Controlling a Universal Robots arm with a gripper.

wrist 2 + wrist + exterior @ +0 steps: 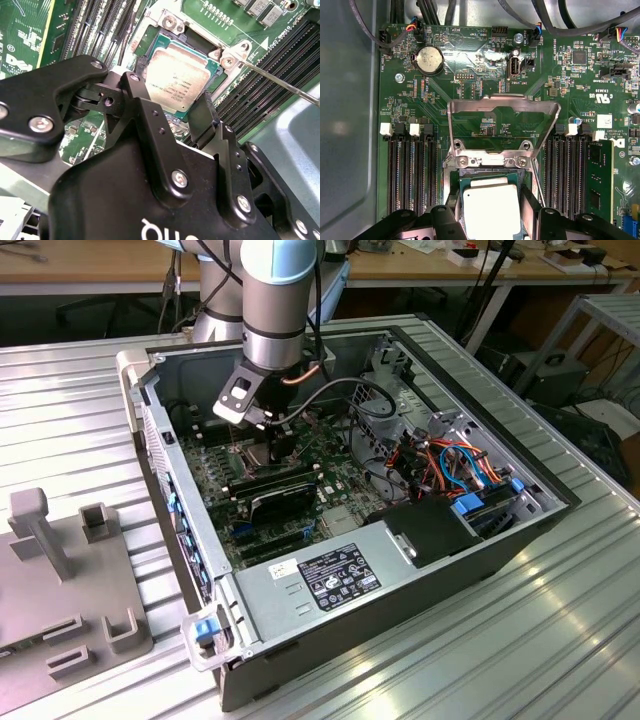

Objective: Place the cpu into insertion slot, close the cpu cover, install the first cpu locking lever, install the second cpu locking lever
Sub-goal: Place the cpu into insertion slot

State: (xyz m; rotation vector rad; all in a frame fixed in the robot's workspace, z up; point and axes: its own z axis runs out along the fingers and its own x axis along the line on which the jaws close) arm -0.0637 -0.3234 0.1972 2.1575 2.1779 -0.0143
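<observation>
My gripper [172,92] hangs low over the insertion slot [490,161] on the green board, inside the open computer case [400,570]. The cpu [177,75], a flat square chip with a silver-grey top, lies in the slot's opening between my two black fingers [452,210]. The fingers touch its opposite edges, so the gripper is shut on it. The cpu cover [502,102], a silver frame with a large window, stands swung up from its hinge beside the slot. A thin wire locking lever [280,82] sticks out free next to the slot. In the exterior view my gripper [277,448] partly hides the chip.
Long black memory slots [412,175] flank the slot on both sides. Cables [455,465] and a drive bay fill the case towards the exterior view's right. A grey power supply [330,575] sits at the near wall. A grey fixture [60,570] stands outside the case on the ribbed table.
</observation>
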